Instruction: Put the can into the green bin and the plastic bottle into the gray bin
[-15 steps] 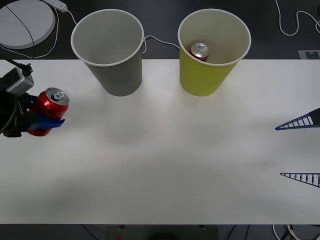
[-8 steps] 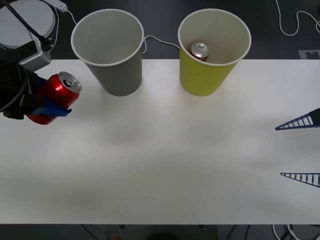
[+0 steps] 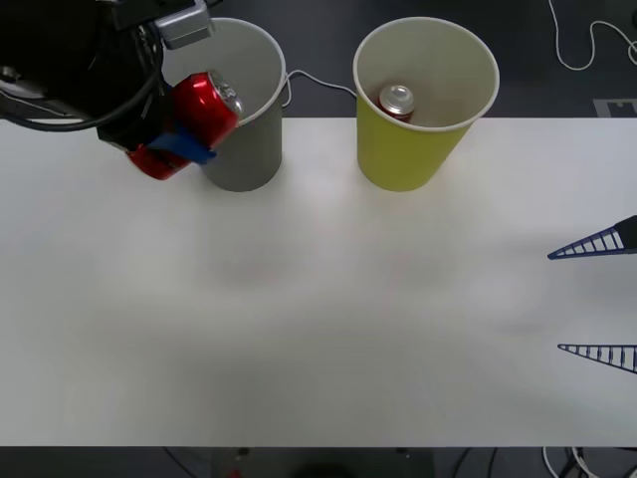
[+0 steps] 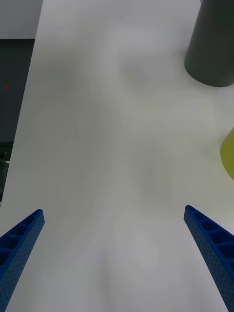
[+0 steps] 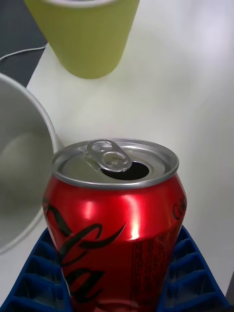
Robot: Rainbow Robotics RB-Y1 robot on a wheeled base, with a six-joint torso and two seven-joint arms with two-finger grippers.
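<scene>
The left hand [image 3: 177,139] is clamped around a red can [image 3: 187,121], its blue fingers [image 5: 195,287] pressed against both sides of the can's lower body. The can is lifted off the desk [image 3: 318,299] and tilted, its silver top leaning toward the gray bin [image 3: 221,95]; it hangs at that bin's near rim, on the side away from the green bin [image 3: 423,100]. A second can [image 3: 397,102] already sits inside the green bin, which stands just beside the gray bin.

The right hand [image 3: 595,299] waits with fingers spread wide apart, empty, well away from the gray bin, beyond the green one.

The can has been opened, so it is likely empty and light. Its thin metal wall would dent under a hard squeeze, and the glossy skin is slippery, so a moderate grip low on the straight body, as now, looks right. It belongs in the green bin, so the carry should probably continue past the gray bin.
</scene>
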